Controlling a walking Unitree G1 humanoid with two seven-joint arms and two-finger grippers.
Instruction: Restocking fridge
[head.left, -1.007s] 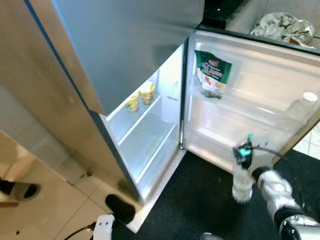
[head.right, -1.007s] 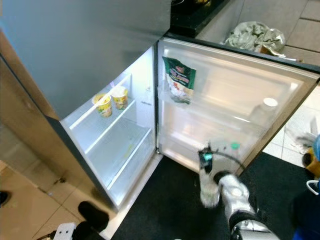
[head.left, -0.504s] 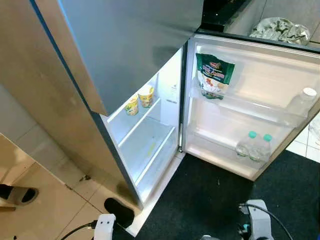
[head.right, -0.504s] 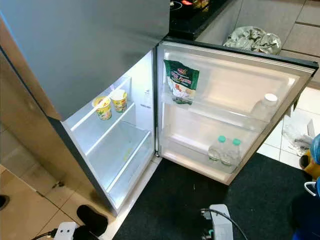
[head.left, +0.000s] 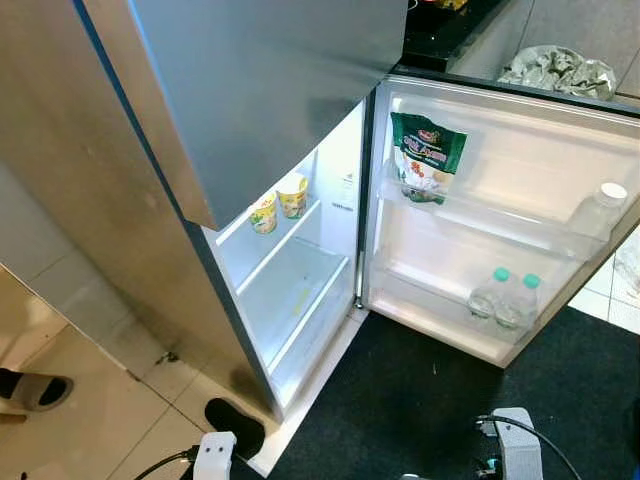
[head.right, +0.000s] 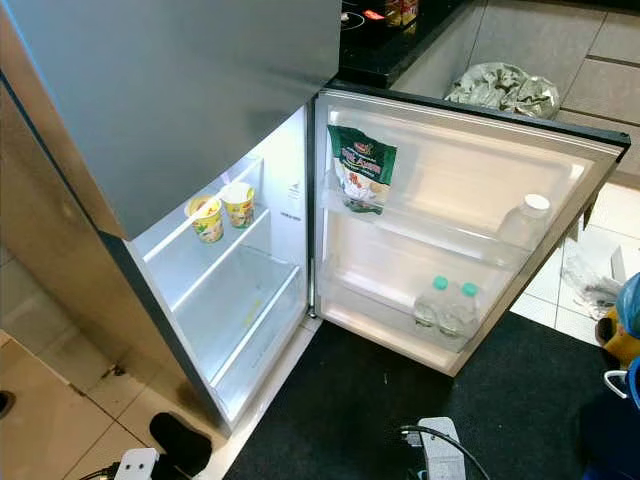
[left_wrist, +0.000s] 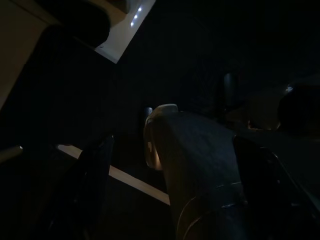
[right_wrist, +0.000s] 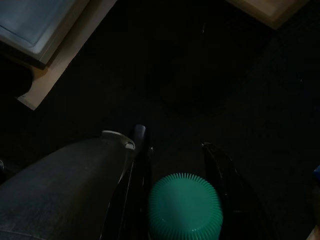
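- Carrying a water bottle (right_wrist: 184, 205), green cap up, between my right gripper's (right_wrist: 177, 172) black fingers, low over the dark mat (head.left: 420, 390) before the open fridge (head.left: 300, 290).
- I judge the step as bringing one more bottle to the door; next I must raise it to the lower door shelf (head.left: 440, 320), beside those already standing there.
- Left gripper (left_wrist: 175, 165) hangs idle; too dark, I cannot tell its fingers.
- Count: two green-capped bottles (head.left: 503, 300) below, one white-capped bottle (head.left: 598, 208) and one snack bag (head.left: 427, 157) above, two cups (head.left: 279, 198) inside.

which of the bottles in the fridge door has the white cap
The lone bottle on the door's upper shelf, at its outer end, has the white cap. The two bottles side by side on the lower door shelf both have green caps.
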